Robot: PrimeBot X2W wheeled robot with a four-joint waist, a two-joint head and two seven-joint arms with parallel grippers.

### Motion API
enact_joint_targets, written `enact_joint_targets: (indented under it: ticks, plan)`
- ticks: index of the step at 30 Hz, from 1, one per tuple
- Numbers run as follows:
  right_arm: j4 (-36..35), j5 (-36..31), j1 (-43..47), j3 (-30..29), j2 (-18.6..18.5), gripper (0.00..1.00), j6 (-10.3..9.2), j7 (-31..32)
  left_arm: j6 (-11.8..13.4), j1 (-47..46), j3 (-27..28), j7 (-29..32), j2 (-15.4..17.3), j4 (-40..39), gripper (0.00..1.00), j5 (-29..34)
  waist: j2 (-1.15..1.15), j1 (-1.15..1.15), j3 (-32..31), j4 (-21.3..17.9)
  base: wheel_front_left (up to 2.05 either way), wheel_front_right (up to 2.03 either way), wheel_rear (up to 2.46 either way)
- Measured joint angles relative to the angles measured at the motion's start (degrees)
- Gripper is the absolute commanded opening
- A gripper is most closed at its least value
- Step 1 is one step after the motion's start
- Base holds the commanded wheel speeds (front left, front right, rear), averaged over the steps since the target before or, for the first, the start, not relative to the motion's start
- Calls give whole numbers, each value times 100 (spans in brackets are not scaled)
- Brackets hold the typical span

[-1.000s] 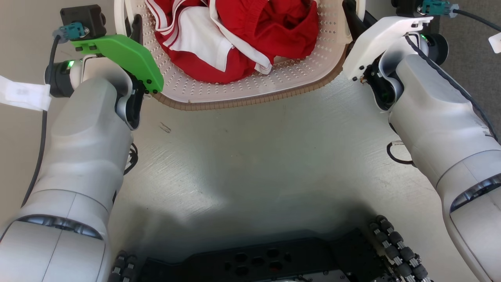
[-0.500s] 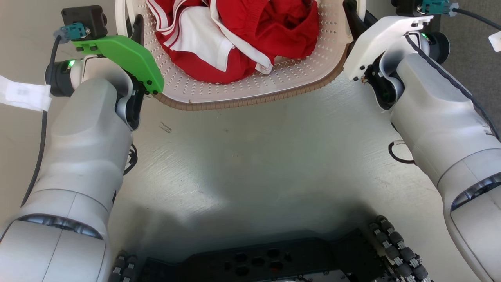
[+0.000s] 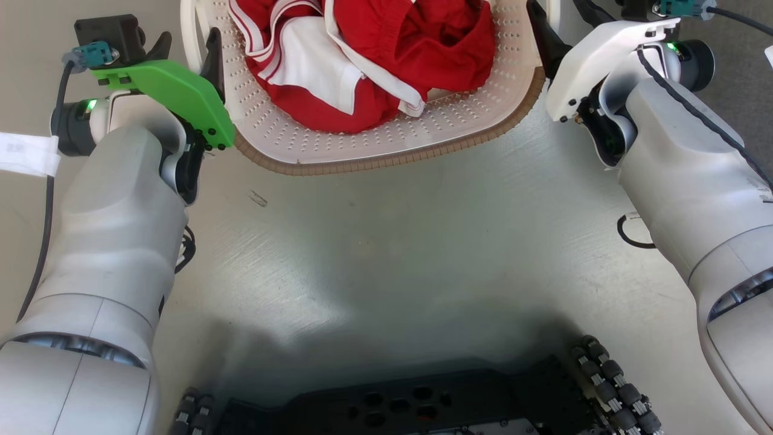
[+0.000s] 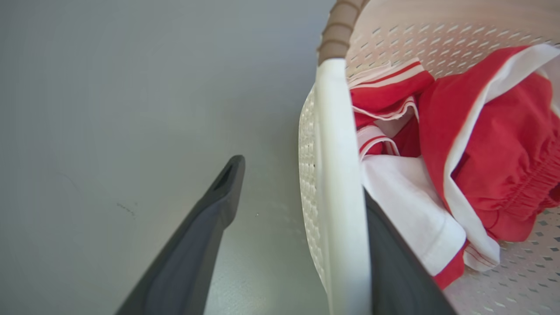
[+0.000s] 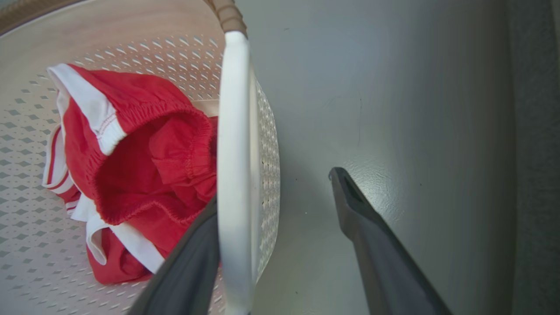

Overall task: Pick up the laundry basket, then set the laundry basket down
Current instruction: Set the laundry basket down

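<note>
The laundry basket (image 3: 386,162), cream-white with a brown rim, lies at the top of the head view on the pale floor, with red and white clothes (image 3: 386,60) inside. My left gripper (image 3: 187,45) is open astride the basket's left loop handle (image 4: 334,175): one finger is inside the basket behind the handle, and the other finger (image 4: 218,192) stands apart outside. My right gripper (image 3: 561,15) is open the same way around the right handle (image 5: 234,153), its outer finger (image 5: 350,201) well away from the basket wall.
My dark base (image 3: 410,405) with roller wheels (image 3: 616,386) fills the bottom of the head view. A strip of grey carpet (image 3: 737,72) runs along the far right. Pale floor (image 3: 386,254) lies between the base and the basket.
Both grippers have opened: each outer finger now stands apart from its handle. Both arms have shifted slightly outward, and the basket has barely moved.
</note>
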Motion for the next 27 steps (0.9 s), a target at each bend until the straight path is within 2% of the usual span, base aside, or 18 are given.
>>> enact_joint_targets:
  ticks: [17, 25, 27]
  plan:
    - [-138, 52, 377, -47, -10, 100, 53, -108, -55, 209, -112, -119, 8, 11, 100, -24, 0, 0, -662, 24, 0, 0, 0]
    - [-1115, 42, 549, -548, -208, 100, 45, -133, -54, 481, -204, -183, 10, -202, 100, 121, 0, 0, -1200, 10, 0, 0, 0]
    - [-1348, -8, 669, -677, -247, 100, -11, -133, -44, 557, -189, -183, 21, -368, 100, 192, 0, 0, -1350, 2, 0, 0, 0]
